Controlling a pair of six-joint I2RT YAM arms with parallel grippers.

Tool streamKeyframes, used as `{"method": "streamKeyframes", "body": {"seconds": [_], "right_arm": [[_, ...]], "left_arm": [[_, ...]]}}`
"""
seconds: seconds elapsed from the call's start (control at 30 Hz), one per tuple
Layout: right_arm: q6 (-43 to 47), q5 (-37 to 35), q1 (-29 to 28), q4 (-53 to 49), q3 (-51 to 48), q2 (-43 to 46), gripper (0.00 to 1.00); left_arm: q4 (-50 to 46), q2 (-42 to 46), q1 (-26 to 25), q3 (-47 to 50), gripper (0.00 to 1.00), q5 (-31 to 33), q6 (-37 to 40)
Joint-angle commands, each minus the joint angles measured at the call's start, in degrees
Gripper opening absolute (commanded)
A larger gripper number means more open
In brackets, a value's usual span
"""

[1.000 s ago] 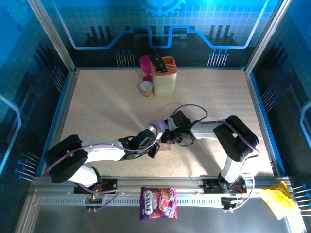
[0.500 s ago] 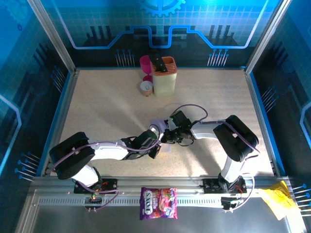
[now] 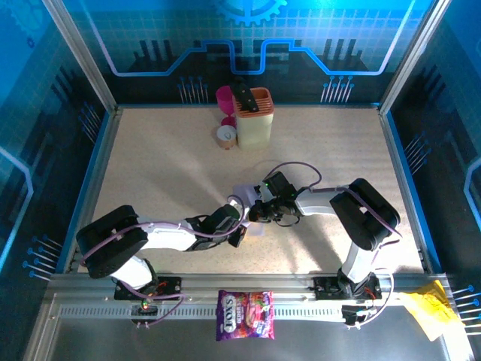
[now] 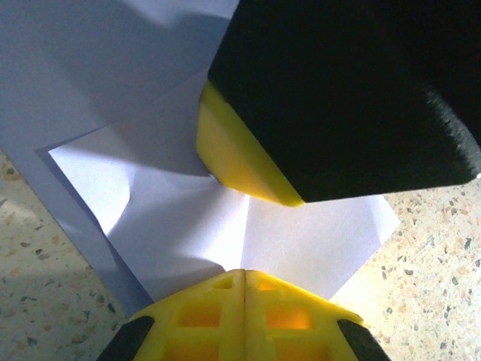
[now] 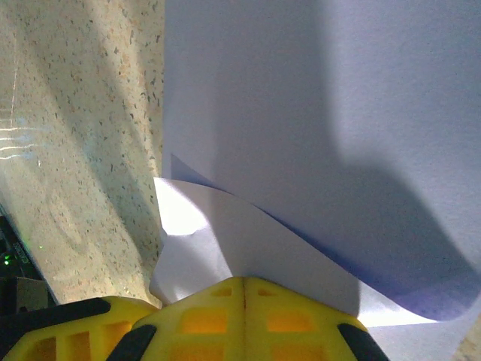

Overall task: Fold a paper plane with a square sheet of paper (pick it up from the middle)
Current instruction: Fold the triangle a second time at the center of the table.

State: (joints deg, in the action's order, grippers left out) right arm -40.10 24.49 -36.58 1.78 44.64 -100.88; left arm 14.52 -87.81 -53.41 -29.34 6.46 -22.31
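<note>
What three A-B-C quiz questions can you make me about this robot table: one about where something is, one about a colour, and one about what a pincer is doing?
1. Where does the sweets bag lie?
A) on the metal rail at the near edge
B) in a drawer
C) up on a shelf

2. What colour is the paper?
A) green
B) pale lilac
C) red

3. How do the fingers of the left pincer stand?
A) wide apart
B) gripping the sweets bag
C) shut together

Answers:
1 A, the top view shows it flat on the rail.
2 B, both wrist views show lilac sheets.
3 C, its yellow fingers meet with no gap.
</note>
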Motion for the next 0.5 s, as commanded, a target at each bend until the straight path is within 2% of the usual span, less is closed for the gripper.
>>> {"method": "streamKeyframes", "body": {"seconds": [0.0, 0.23, 0.47], "right_arm": [[0.3, -2.1, 0.7, -4.5, -1.3, -1.6, 0.0], [1.2, 0.2, 1.7, -3.7, 0.0, 3.8, 0.0], [1.9, -0.7, 1.1, -6.3, 0.9, 9.3, 0.0]], "left_arm": [[-1.9, -0.8, -0.7, 2.5, 0.0, 1.1, -2.0], [-0.1, -1.1, -1.4, 3.9, 0.0, 1.2, -3.9], [1.3, -1.7, -1.3, 4.4, 0.0, 0.8, -4.3]]}}
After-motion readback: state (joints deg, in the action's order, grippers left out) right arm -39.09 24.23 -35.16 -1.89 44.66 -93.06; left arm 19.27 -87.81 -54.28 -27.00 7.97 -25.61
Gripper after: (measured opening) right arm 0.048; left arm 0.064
